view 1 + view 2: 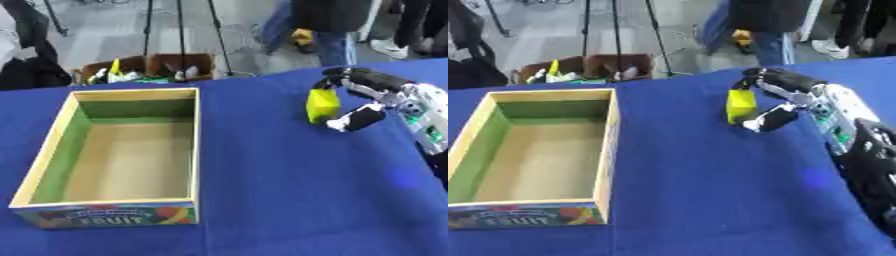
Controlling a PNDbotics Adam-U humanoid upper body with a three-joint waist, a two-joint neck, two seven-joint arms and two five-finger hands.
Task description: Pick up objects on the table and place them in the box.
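The counter (262, 200) is covered with a deep blue cloth and fills most of the frame. On its left side stands the box (194, 150), an open wooden tray with pale walls, green on the inside of the far wall and the left wall, and a brown bottom. Nothing lies inside it. Its near wall, at the lower left of the frame, carries a colourful label with the word "FRUIT".

At the upper right of the frame the right hand (367, 97) comes in from the right edge. It is black with silver and white parts. Its fingers (350, 76) curl over the top of a yellow block (322, 106), and the thumb comes up from below on the block's right side, so the block is grasped between them. The block is upright, to the right of the box and well apart from it. I cannot tell if its bottom touches the cloth or is a little above it.

The left hand does not appear in either view.

Behind the counter, at the upper left of the frame, a cardboard carton (144, 67) stands on the grey floor with several small things in it.
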